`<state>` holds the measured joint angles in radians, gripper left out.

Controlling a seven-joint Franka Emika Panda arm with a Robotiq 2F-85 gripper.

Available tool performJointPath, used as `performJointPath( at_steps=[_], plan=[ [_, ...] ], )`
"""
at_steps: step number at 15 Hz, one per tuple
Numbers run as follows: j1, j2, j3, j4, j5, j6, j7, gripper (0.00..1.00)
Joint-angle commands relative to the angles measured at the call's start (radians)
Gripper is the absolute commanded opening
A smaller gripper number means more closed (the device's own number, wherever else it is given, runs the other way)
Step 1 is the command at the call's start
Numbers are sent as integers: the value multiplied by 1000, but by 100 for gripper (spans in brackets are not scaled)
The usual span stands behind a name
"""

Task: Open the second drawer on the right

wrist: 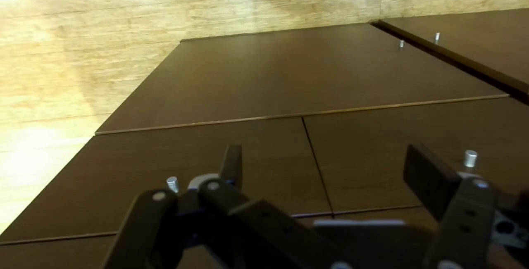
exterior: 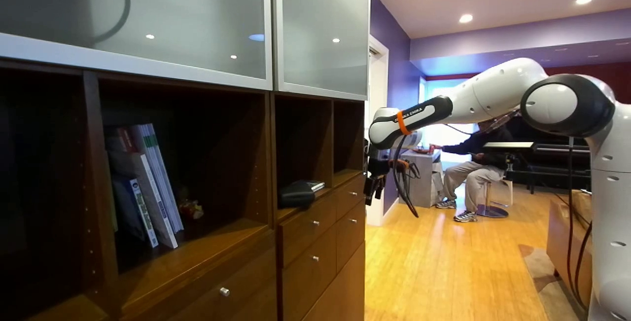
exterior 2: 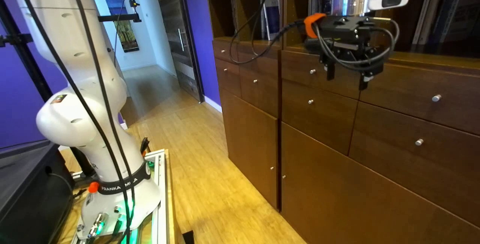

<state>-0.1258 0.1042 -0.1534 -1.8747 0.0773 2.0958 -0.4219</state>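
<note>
The end unit has narrow dark brown drawers with small silvery knobs, all shut. The right column's upper, shallow drawer [exterior: 351, 197] and lower drawer [exterior: 350, 230] also show in an exterior view as the upper [exterior 2: 414, 92] and lower [exterior 2: 397, 135] fronts. I cannot tell which one is the second drawer; no pale inner sides show. In the wrist view the lower right drawer [wrist: 136, 170] is on the left, its knob just beside a finger. My gripper [wrist: 324, 157] is open and empty, in front of and apart from the fronts; both exterior views show it [exterior: 373, 197] [exterior 2: 347, 81].
The lower left drawer [exterior: 306, 274] and a cupboard door [wrist: 281, 74] adjoin. A wider drawer [exterior: 197, 306] lies in the neighbouring unit. Frosted glass doors [exterior: 323, 25] hang above open shelves with books [exterior: 148, 188]. A black object [exterior: 296, 194] overhangs a shelf. Cables hang from the arm. A person [exterior: 473, 163] sits behind.
</note>
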Motion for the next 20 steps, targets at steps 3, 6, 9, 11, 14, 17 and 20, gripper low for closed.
performJointPath(
  at_steps=[3,6,9,11,14,17,20],
  plan=[
    [-66,68,9,20,3,47,-77,100],
    [-97,108,8,37,15,63,-108,100],
    [-94,110,11,46,16,63,-108,100],
    [-106,151,13,74,39,65,-128,100],
    [-128,212,19,99,63,96,-155,100],
    [-165,280,37,134,107,148,-185,100],
    [-200,342,67,171,144,222,-226,100]
  ],
)
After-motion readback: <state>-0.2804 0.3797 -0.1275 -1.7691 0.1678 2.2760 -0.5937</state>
